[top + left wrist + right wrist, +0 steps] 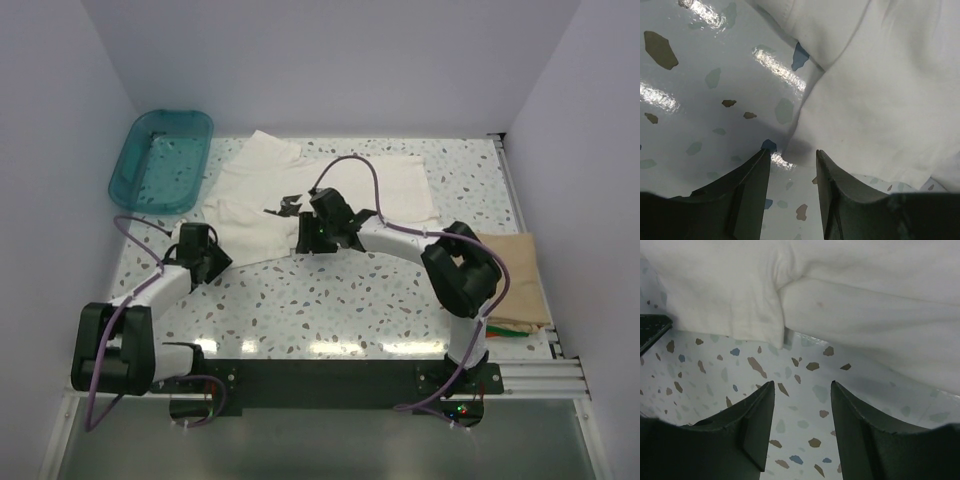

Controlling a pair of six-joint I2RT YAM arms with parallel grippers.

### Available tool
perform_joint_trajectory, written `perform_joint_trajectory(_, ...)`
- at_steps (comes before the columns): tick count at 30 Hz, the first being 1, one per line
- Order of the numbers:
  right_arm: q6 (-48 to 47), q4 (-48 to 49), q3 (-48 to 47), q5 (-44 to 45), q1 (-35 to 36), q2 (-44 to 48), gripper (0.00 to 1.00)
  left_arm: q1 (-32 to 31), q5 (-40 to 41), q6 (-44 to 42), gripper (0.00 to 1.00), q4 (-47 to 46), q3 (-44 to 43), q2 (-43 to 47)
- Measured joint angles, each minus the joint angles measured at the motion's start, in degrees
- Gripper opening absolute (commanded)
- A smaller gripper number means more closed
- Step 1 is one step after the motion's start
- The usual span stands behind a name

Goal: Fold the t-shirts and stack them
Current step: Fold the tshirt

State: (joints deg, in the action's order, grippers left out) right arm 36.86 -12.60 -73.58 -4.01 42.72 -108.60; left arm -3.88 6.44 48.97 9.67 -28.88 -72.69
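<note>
"Where is the off-white t-shirt lying right now?"

"It's lying spread out across the far middle of the table, with one side facing the arms. The teal tub is sitting in the far left corner, just beside one sleeve."

"And what are the claws doing?"

"The left claw is hanging low at the shirt's near-left corner, its jaws parted with bare table showing between them, so it's gripping nothing. The right claw is hovering over the table just short of the near side, also released."

"And the other shirts?"

"The tan shirt is resting at the right edge of the table. An orange-red shirt and a green shirt are peeking out from under it."
</note>
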Motion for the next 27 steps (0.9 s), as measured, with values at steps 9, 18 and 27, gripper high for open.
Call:
perform_joint_trajectory(9, 2.6, 1.6, -4.3, 0.1, 3.4, -7.8, 0.5, -0.2, 0.0, 0.0, 0.34, -3.6, 0.0, -1.9)
perform_joint_trajectory(18, 4.7, 4.6, -7.3, 0.4, 4.1, -11.2, 0.42, -0.7, -0.1, 0.0, 0.04, -5.6, 0.0, -3.7)
perform_joint_trajectory(27, 7.0, 5.8, -8.0, 0.0, 4.1, -12.9, 0.02, -0.8, -0.5, -0.1, 0.0, -4.3, -1.0, -3.8)
